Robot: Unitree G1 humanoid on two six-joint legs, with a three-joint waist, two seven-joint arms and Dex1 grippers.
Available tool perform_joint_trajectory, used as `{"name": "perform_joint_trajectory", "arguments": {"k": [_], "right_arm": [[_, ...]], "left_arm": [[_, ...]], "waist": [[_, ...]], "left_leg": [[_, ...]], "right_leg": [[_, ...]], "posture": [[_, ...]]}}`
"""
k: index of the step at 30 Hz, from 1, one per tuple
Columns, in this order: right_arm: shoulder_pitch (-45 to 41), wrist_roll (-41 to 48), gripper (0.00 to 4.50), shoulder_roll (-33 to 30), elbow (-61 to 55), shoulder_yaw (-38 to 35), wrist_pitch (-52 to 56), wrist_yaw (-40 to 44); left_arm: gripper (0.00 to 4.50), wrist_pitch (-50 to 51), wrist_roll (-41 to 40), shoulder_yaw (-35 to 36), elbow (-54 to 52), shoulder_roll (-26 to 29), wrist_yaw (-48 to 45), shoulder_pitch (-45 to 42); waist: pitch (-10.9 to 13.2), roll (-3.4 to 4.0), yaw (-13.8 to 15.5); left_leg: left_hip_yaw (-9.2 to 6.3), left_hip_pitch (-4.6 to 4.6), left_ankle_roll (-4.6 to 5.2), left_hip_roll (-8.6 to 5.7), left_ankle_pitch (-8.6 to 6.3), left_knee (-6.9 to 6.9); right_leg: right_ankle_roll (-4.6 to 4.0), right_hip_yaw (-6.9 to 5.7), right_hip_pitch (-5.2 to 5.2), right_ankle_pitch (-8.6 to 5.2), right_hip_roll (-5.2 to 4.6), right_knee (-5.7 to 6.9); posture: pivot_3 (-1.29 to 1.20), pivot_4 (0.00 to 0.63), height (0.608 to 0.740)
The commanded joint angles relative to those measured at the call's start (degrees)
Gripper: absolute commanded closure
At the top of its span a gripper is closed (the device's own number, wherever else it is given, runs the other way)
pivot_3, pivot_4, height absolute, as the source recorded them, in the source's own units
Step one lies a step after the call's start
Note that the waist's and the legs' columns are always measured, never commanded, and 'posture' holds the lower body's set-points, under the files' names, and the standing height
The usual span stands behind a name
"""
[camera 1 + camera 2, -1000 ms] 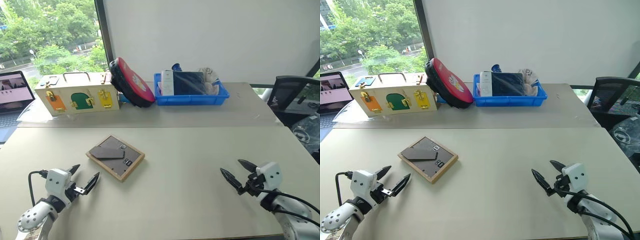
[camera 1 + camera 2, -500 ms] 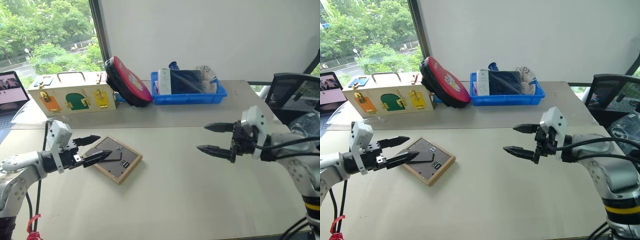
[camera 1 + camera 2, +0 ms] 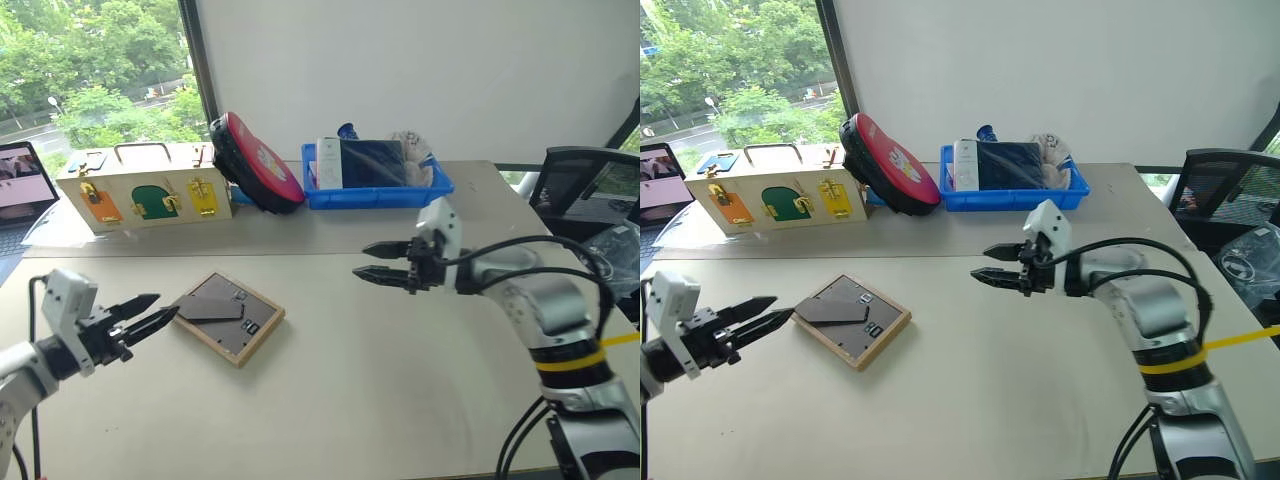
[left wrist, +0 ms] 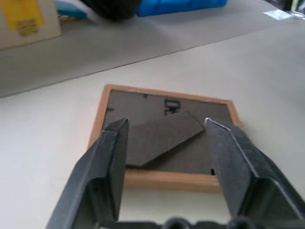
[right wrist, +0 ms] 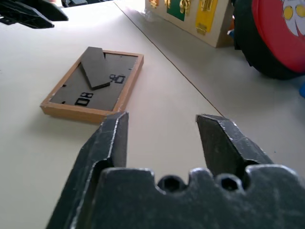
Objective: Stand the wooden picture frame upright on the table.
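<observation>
So nothing's really done yet as far as I can tell. The wooden picture frame is lying flat, back panel up, on the tabletop, with the fold-out stand leg resting flat on the back. The left tool hovers just beside the frame's near-left corner, its fingers parted with nothing between them, lined up on the frame in the wrist view. The right tool is up in the air, well apart from the frame, also parted and empty. Everything's left to do, I'd say: grab the frame, swing the leg out, tip it up and set it standing.
</observation>
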Motion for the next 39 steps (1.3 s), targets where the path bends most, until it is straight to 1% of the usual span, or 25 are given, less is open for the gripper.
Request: {"name": "perform_joint_trajectory", "arguments": {"k": [1, 2, 4, 5, 9, 11, 13, 16, 20, 23, 25, 29, 33, 37, 39], "right_arm": [[-5.71, -5.98, 3.2, 6.07, 9.9, 3.4, -4.23, -2.43], [-7.17, -8.43, 3.5, 8.2, 13.6, 4.97, -6.39, -3.18], [-10.31, -13.38, 4.23, 12.41, 22.32, 7.81, -11.86, -4.33], [-11.85, -15.82, 4.42, 14.31, 26.8, 9.31, -15.24, -4.39], [-17.61, -21.11, 4.42, 22.65, 43.01, 11.01, -24.28, -6.06], [-19.39, -22.15, 4.42, 26.15, 48.91, 10.85, -27.2, -5.92], [-20.75, -23.04, 4.42, 29.07, 53.33, 10.19, -29.45, -6.22], [-22.4, -24.93, 4.42, 32.07, 59.08, 9.79, -32.56, -7.13], [-24.0, -27.75, 4.42, 34.6, 65.53, 9.52, -35.77, -10.27], [-24.25, -29.08, 4.42, 36.44, 68.71, 8.89, -36.82, -12.19], [-23.89, -29.14, 4.42, 37.18, 69.26, 7.95, -37.95, -11.49], [-20.84, -29.08, 4.42, 36.05, 66.2, 7.4, -38.82, -5.8], [-13.41, -29.54, 4.42, 31.2, 54.04, 9.01, -34.14, -0.18], [1.37, -28.3, 4.42, 22.21, 23.37, 10.91, -18.43, 3.39], [6.27, -27.35, 4.42, 19.22, 11.9, 10.94, -11.06, 3.49]], "left_arm": [[3.37, 1.88, 2.13, 3.02, -10.46, -10.33, 16.22, 5.72], [3.7, 2.03, 3.0, 2.22, -12.5, -13.26, 20.14, 6.36], [4.47, 2.5, 5.44, -1.86, -16.57, -18.15, 26.28, 6.78], [4.5, 2.81, 6.95, -4.39, -17.91, -19.77, 28.53, 6.76], [4.5, 4.89, 10.31, -11.22, -21.02, -24.5, 36.44, 5.22], [4.5, 6.07, 11.28, -13.25, -21.12, -26.0, 39.62, 2.85], [4.5, 6.93, 12.58, -14.65, -19.81, -26.1, 41.23, 0.76], [4.5, 7.85, 15.6, -18.81, -16.5, -25.73, 42.37, -2.51], [4.5, 8.27, 18.19, -24.22, -11.65, -25.45, 41.57, -6.92], [4.5, 7.93, 20.22, -27.35, -7.93, -26.03, 41.39, -9.77], [4.5, 7.96, 21.5, -29.34, -5.93, -25.51, 40.23, -11.25], [4.5, 8.32, 20.1, -31.63, -4.08, -22.43, 32.8, -12.99], [4.5, 10.37, 18.38, -34.85, -5.13, -17.25, 24.18, -12.14], [4.5, 11.55, 18.05, -39.28, -7.44, -10.12, 15.78, -9.78], [4.5, 11.33, 17.92, -40.39, -7.58, -8.14, 13.19, -9.37]], "waist": [[0.0, 0.0, -0.29], [0.0, 0.0, -0.3], [-0.01, -0.08, 0.08], [-0.02, -0.09, 0.21], [-0.03, -0.11, 0.7], [-0.03, -0.11, 0.95], [-0.04, -0.11, 0.94], [-0.04, -0.1, 0.94], [-0.04, -0.09, 0.98], [-0.04, -0.08, 1.08], [-0.08, -0.01, 1.13], [-0.14, 0.09, 1.24], [-0.23, 0.25, 1.64], [-0.56, 0.72, 2.66], [-0.78, 0.99, 2.89]], "left_leg": [[-0.01, 0.0, 0.0, -0.01, 0.0, 0.0], [-0.03, -0.02, 0.0, -0.01, 0.0, 0.01], [-0.13, -0.02, -0.01, -0.02, 0.01, 0.12], [-0.24, -0.03, -0.05, -0.02, 0.03, 0.17], [-0.32, -0.03, -0.13, -0.08, 0.08, 0.33], [-0.35, -0.05, -0.13, -0.11, 0.08, 0.36], [-0.4, -0.07, -0.14, -0.11, 0.08, 0.36], [-0.49, -0.08, -0.15, -0.1, 0.09, 0.32], [-0.57, -0.09, -0.24, -0.13, 0.14, 0.29], [-0.76, -0.12, -0.33, -0.16, 0.19, 0.28], [-0.86, -0.12, -0.36, -0.18, 0.22, 0.27], [-1.11, -0.11, -0.44, -0.22, 0.3, 0.26], [-1.21, -0.12, -0.46, -0.28, 0.3, 0.25], [-1.23, -0.14, -0.47, -0.39, 0.3, 0.1], [-1.25, -0.15, -0.47, -0.41, 0.29, 0.01]], "right_leg": [[0.0, 0.0, 0.01, 0.0, -0.02, 0.01], [0.0, -0.01, 0.01, 0.01, -0.01, 0.02], [0.01, -0.09, 0.05, 0.04, -0.01, 0.06], [0.0, -0.2, 0.09, 0.07, 0.0, 0.08], [0.06, -0.25, 0.17, 0.16, -0.01, 0.12], [0.07, -0.26, 0.18, 0.17, -0.02, 0.12], [0.07, -0.32, 0.18, 0.17, -0.02, 0.12], [0.06, -0.42, 0.17, 0.17, -0.01, 0.16], [0.06, -0.5, 0.18, 0.17, -0.01, 0.17], [0.05, -0.67, 0.22, 0.17, -0.03, 0.17], [0.04, -0.76, 0.27, 0.18, -0.03, 0.18], [0.01, -0.98, 0.34, 0.19, -0.03, 0.22], [0.02, -1.07, 0.44, 0.18, -0.08, 0.17], [0.04, -1.15, 0.49, 0.16, -0.22, 0.01], [0.02, -1.19, 0.47, 0.1, -0.24, -0.03]], "posture": [[0.0, 0.15, 0.735], [0.0, 0.15, 0.735], [0.0, 0.15, 0.735], [0.0, 0.15, 0.735], [0.0, 0.15, 0.735], [0.0, 0.15, 0.735], [0.0, 0.15, 0.735], [0.0, 0.15, 0.735], [0.0, 0.15, 0.735], [0.0, 0.15, 0.735], [0.0, 0.15, 0.735], [0.0, 0.15, 0.735], [0.0, 0.15, 0.735], [0.0, 0.15, 0.735], [0.0, 0.15, 0.735]]}}
